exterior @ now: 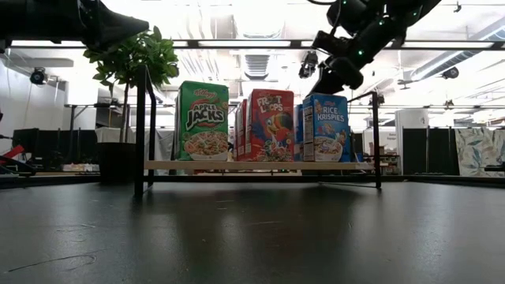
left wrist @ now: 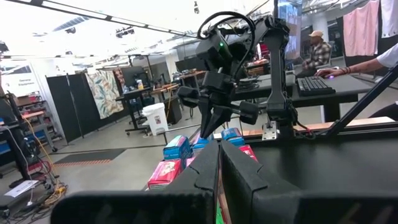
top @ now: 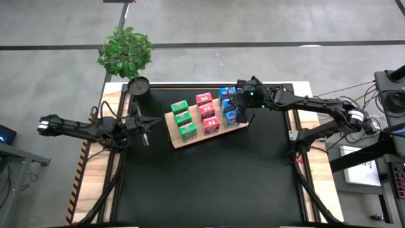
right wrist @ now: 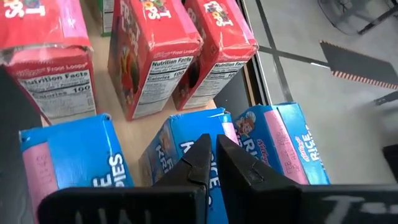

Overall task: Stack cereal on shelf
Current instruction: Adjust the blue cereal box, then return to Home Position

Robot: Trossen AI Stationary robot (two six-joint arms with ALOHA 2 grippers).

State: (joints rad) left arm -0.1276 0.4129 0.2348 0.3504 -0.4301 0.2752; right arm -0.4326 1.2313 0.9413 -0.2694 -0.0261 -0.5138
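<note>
The light-wood shelf board [top: 202,138] lies at the far middle of the black mat, with its bare wood [right wrist: 130,127] showing in the right wrist view. On it stand three green boxes [top: 183,118], three pink-red boxes [top: 207,113] and three blue boxes [top: 228,106], upright in rows. My right gripper [right wrist: 211,158] is shut and hangs over the middle blue box [right wrist: 177,143], fingers pointing down. The low view shows it [exterior: 319,87] just above the blue row [exterior: 325,128]. My left gripper [top: 144,134] waits shut, left of the board. My right gripper comes from above at the top of the middle blue box [right wrist: 186,134] with shut fingers. Nothing shows between the fingers. I cannot tell whether their tips touch the box top.
A potted plant [top: 125,50] and a black pot [top: 138,85] stand at the far left corner. Thin black frame posts [exterior: 140,134] [exterior: 375,142] rise beside the board. The mat's near half [top: 209,183] is bare. People sit at desks [left wrist: 320,46] beyond the table.
</note>
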